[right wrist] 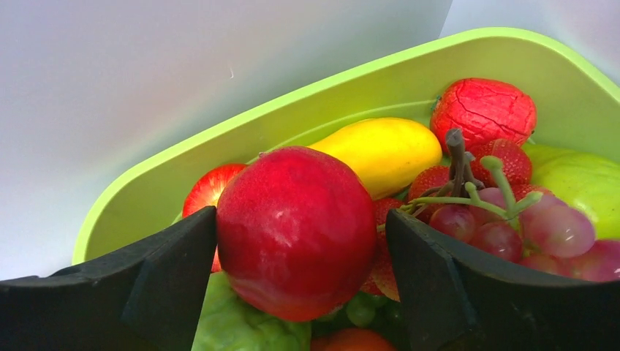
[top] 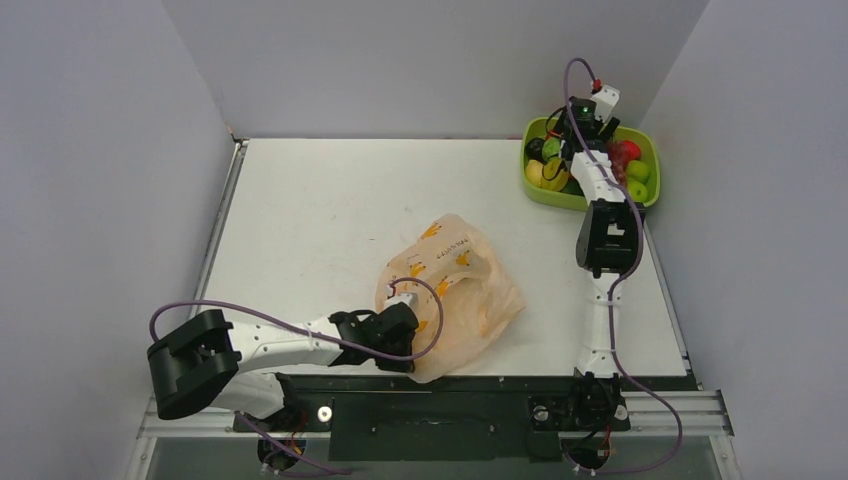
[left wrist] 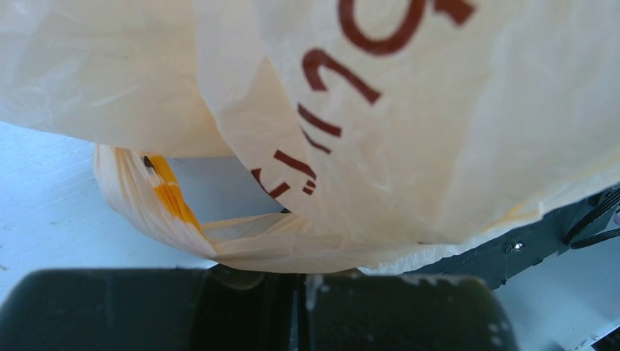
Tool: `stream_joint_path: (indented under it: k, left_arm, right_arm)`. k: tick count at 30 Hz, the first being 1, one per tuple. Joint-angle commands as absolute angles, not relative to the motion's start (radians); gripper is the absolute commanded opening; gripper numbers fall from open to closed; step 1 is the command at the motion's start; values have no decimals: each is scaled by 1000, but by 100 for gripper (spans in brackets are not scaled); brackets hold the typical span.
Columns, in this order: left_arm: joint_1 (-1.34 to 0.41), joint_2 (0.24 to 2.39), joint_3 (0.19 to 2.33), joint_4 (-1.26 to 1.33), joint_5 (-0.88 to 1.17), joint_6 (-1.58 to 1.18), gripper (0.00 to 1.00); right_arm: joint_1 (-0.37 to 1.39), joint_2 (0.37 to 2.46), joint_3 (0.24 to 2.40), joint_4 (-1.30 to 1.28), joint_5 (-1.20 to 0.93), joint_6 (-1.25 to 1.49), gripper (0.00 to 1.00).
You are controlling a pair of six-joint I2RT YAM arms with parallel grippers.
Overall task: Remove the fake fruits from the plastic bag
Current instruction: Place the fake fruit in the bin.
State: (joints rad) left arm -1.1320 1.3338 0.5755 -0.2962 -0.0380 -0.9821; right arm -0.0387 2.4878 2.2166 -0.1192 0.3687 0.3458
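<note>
The peach-orange plastic bag [top: 455,275] lies crumpled at the table's near middle. My left gripper [top: 403,322] is at its near-left edge, shut on a fold of the plastic bag [left wrist: 439,146], which is down at table level; the fingers [left wrist: 380,314] meet under that fold. No fruit shows inside the bag. My right gripper [top: 577,140] is over the lime-green tray [top: 592,203], open. A red apple [right wrist: 292,234] sits between its fingers: the left finger [right wrist: 168,270] touches it, the right finger [right wrist: 431,278] stands clear. Other fake fruits fill the tray: yellow fruit [right wrist: 380,150], grapes [right wrist: 512,227], strawberries [right wrist: 208,186].
The tray's rim [right wrist: 183,153] stands close to the grey back and right walls. A rough red fruit [right wrist: 482,110] and a green apple [right wrist: 585,183] lie at its far side. The black rail [top: 480,385] runs along the table's near edge.
</note>
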Motion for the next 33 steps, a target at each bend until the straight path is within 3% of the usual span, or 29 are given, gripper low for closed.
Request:
stream_joint_path:
  k: [1,9,20,33]
  left_arm:
    - [-1129,1351,623,-298,-27,-962,0]
    - [-1130,1349,632,-288,-19,-966,0]
    - [-1129,1296,611,-307,-44,-1003,0]
    - [-1127,1272,623,-282,-42,-1016,0]
  right_arm:
    - [-40,2427,2259,-160,385,303,82]
    - [-15,2291,2080,-174,430,299,93]
    - [5,2068,1841,-209,481,351,94]
    - [119,1542,1114,-93,297,564,88]
